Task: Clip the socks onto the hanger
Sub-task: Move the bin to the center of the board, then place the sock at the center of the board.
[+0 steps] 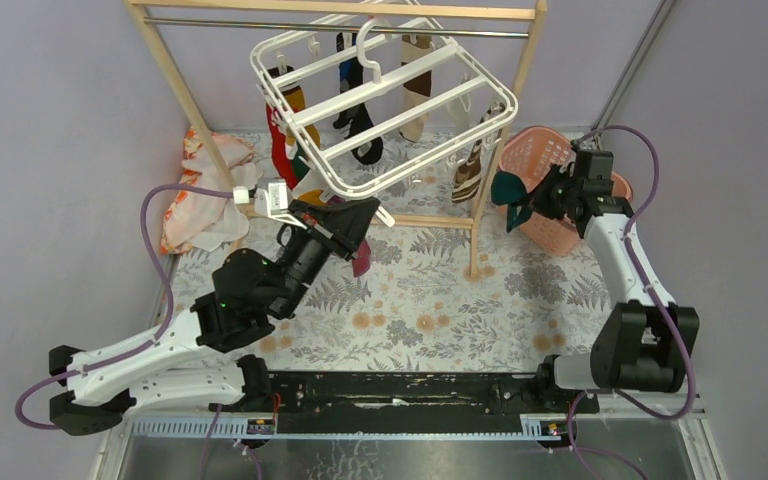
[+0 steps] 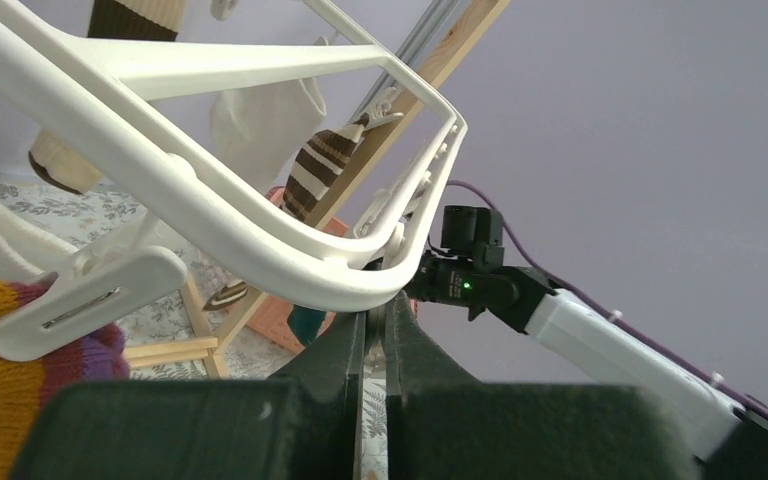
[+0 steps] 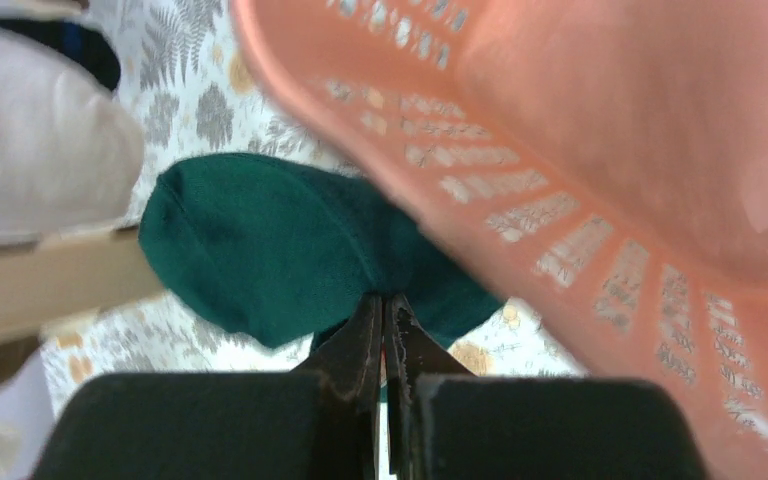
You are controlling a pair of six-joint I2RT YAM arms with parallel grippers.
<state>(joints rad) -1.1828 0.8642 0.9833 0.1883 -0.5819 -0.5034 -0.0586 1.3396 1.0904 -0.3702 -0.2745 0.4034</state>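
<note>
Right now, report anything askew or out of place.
The hanger sits tilted rather than level, with one corner pinched by the left fingers. The right fingers hold a teal sock beside the basket, not yet clipped.

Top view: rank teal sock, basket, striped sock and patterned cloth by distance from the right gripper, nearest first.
1. Teal sock: pinched in the right gripper.
2. Basket: right beside the gripper, at the table's far right.
3. Striped sock: hanging under the hanger, to the gripper's left.
4. Patterned cloth: far left side of the table.
</note>
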